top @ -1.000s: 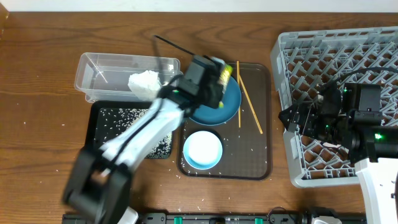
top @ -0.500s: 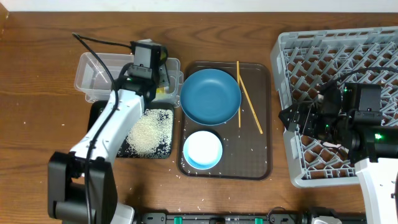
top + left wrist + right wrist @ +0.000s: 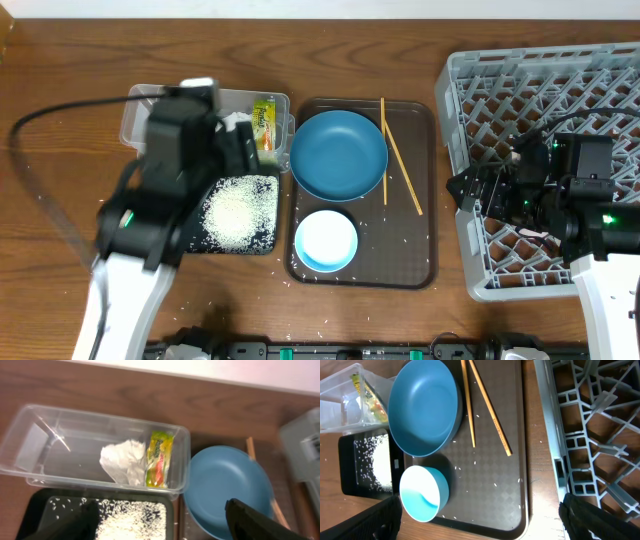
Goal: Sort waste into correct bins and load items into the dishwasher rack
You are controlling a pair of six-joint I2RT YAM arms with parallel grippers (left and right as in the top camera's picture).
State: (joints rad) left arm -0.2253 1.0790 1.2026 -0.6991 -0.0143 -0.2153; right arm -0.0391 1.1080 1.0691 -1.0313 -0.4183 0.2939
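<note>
Brown serving tray [image 3: 400, 250] on wooden table [image 3: 60, 80]

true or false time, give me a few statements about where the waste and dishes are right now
1. The snack wrapper lies in the clear tub beside the tissue. True.
2. The chopsticks lie on the brown tray beside the blue plate. True.
3. The rice is heaped on the blue plate. False: it is in the black tray.
4. The left claw grips the wrapper. False: it is open and empty.
5. The bowl sits in the rack. False: it is on the brown tray.
</note>
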